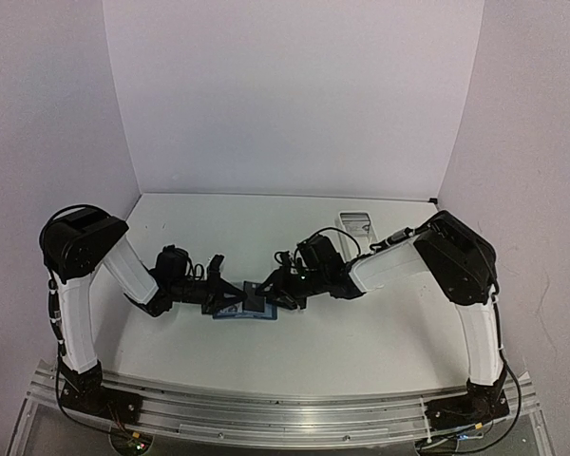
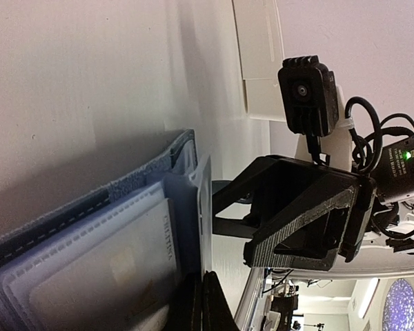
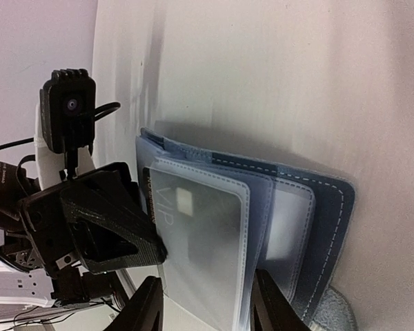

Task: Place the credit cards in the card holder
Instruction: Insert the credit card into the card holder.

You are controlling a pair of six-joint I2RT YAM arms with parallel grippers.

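Card holder (image 1: 244, 306) is lying open on the table (image 1: 361, 351) between the arms. The left gripper (image 2: 203, 300) is pinching one of its pages with closed fingers. The right gripper (image 3: 207, 307) is straddling the pages with parted fingers.

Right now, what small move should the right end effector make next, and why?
Likely close its fingers on the page with the card: the card shows through a pocket of the card holder, the right end effector straddles its near end, and the left end effector pinches the holder steady.

The card (image 3: 193, 234) in the card holder (image 3: 324, 207) reads "VIP".
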